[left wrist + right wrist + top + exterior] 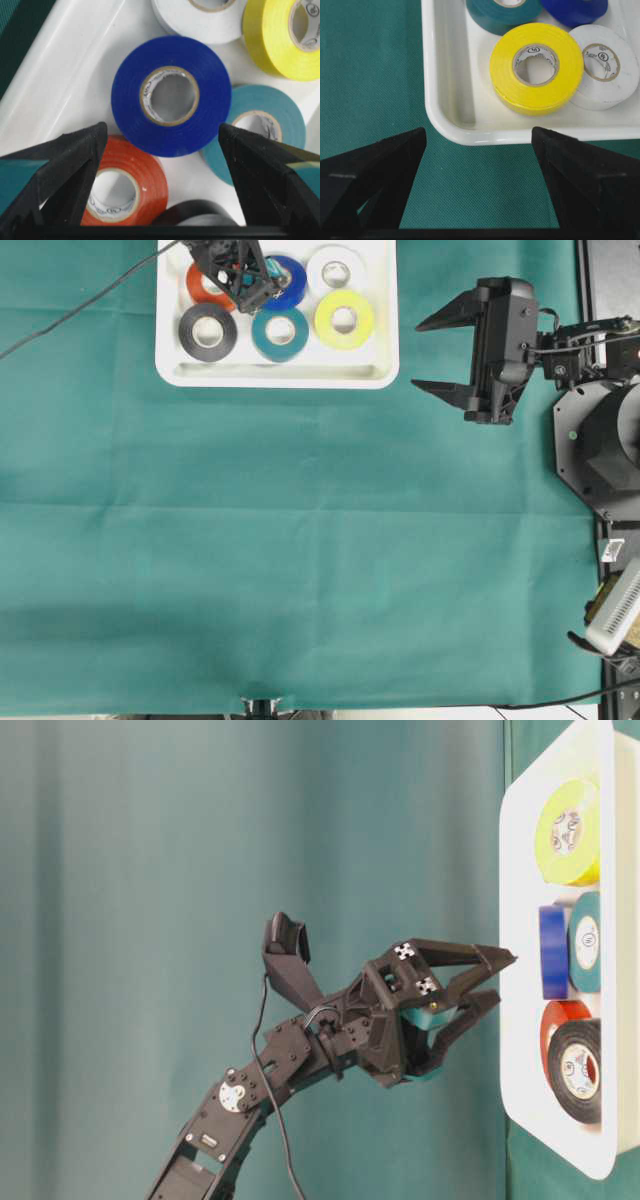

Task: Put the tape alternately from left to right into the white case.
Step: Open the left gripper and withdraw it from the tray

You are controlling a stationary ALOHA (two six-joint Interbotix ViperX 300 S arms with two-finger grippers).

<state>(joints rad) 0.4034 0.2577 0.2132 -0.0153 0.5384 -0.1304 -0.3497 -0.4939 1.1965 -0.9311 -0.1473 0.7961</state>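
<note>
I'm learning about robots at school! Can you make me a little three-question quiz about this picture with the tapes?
1. How many tape rolls lie in the white case?
2. True or false: the left end effector is gripping the blue roll.
3. Which roll sits nearest the right end effector? A) black B) yellow C) red-orange

Key:
1. Six.
2. False; its jaws stand open above the roll.
3. B, the yellow roll.
</note>
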